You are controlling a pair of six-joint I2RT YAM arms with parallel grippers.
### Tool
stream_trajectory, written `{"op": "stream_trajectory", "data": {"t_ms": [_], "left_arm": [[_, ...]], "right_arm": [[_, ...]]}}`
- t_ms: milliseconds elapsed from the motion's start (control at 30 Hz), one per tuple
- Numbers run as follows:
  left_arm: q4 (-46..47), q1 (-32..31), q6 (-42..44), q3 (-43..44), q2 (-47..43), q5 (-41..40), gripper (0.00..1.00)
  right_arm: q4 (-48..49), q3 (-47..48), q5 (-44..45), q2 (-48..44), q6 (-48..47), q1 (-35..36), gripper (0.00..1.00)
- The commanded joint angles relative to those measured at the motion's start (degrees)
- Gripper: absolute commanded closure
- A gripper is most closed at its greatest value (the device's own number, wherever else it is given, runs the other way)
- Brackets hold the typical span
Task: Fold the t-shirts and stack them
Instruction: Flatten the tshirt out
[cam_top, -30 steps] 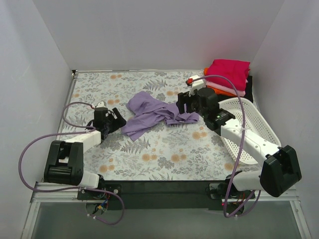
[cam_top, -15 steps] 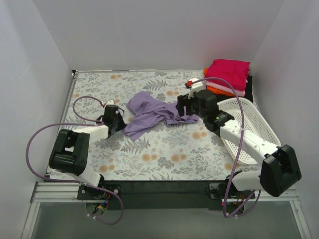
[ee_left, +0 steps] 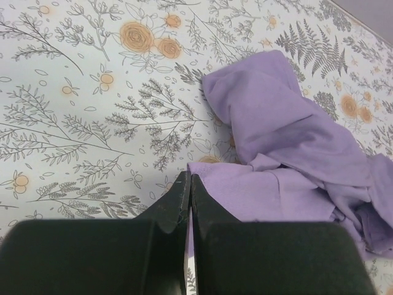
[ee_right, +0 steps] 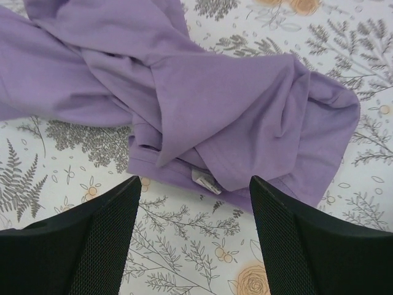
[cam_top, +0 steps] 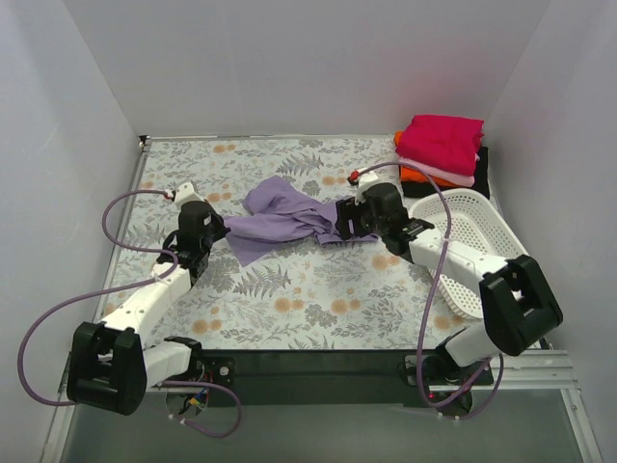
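A crumpled lavender t-shirt [cam_top: 284, 217] lies mid-table, also seen in the left wrist view [ee_left: 288, 141] and the right wrist view [ee_right: 215, 92]. My left gripper [cam_top: 217, 231] is at its left corner, jaws pressed together on the cloth's edge [ee_left: 189, 178]. My right gripper [cam_top: 345, 220] hovers open over the shirt's right end, its fingers either side of a white label [ee_right: 206, 179] without touching the cloth [ee_right: 193, 179]. Folded t-shirts are stacked [cam_top: 442, 145] at the back right: magenta on top, then pale pink, orange and black.
A white lattice basket [cam_top: 477, 231] lies tilted on the right side, just behind my right arm. White walls close in the floral tablecloth [cam_top: 289, 299] on three sides. Purple cables loop off both arms.
My left gripper has shut and now pinches the shirt's left corner, which is drawn out leftward. The right gripper has shifted left and lower over the shirt's right end, still open.
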Motion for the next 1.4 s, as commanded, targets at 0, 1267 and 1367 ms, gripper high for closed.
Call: {"op": "stream_trajectory", "data": {"t_ms": [0, 1267, 1367], "left_arm": [[-2.21, -0.06, 0.11, -1.21, -1.81, -3.89, 1.0], [-7.3, 5.56, 2.12, 18.9, -2.34, -10.74, 1.0], [-9.5, 8.81, 3.36, 25.58, -2.08, -12.5, 1.0]], "right_arm": [[4.6, 2.23, -2.19, 3.47, 0.97, 0.28, 0.36], [-7.86, 24.63, 17.92, 4.21, -9.46, -1.03, 0.99], [-9.1, 26.66, 19.16, -0.36, -11.24, -4.28, 0.99]]}}
